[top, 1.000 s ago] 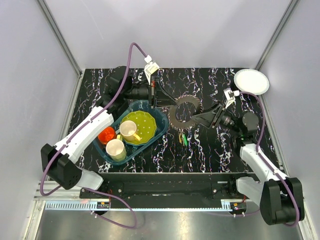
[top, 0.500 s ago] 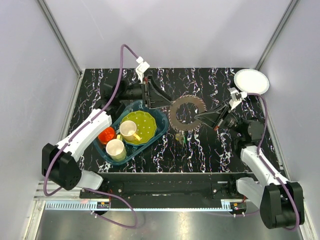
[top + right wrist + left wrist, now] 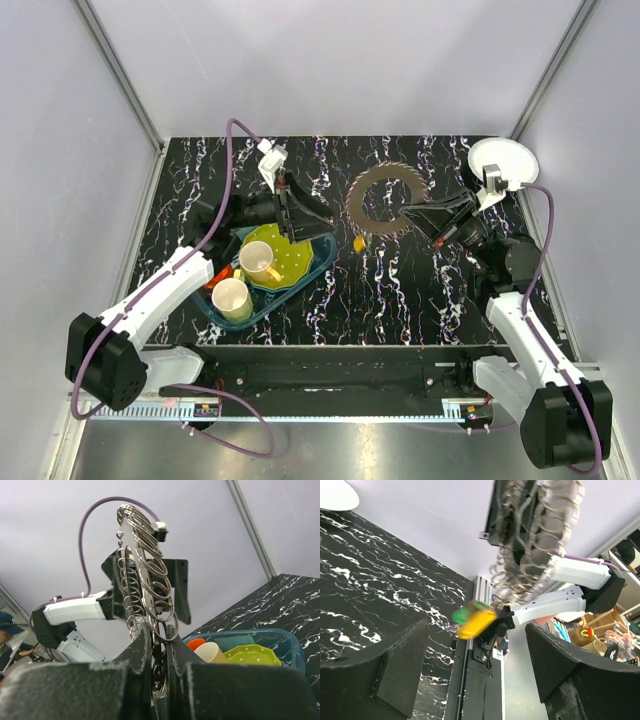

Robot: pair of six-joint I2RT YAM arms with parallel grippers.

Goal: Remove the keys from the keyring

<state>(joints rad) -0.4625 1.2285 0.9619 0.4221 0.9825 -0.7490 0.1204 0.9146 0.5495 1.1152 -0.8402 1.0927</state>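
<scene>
The keyring (image 3: 385, 200), a flat loop of many small silver rings, hangs in the air over the table's middle back. My right gripper (image 3: 410, 212) is shut on its right edge. In the right wrist view the keyring (image 3: 142, 565) rises upright from the closed right gripper (image 3: 159, 632). A yellow-tagged key (image 3: 360, 242) dangles below the ring, and in the left wrist view it (image 3: 476, 622) is blurred beside a green-tagged one (image 3: 461, 614). My left gripper (image 3: 318, 218) stands open, left of the ring and apart from it. Nothing lies between its fingers (image 3: 375, 675).
A teal tray (image 3: 322, 262) at the left holds a yellow-green plate (image 3: 285, 250), two pale cups (image 3: 232, 298) and an orange cup (image 3: 212, 272). A white plate (image 3: 503, 162) sits at the back right corner. Grey walls enclose the black marbled table (image 3: 420, 290).
My left gripper opened, let go of the keyring and drew back to the left. My right gripper shut on the ring and carried it up and toward the back right, keys swinging.
</scene>
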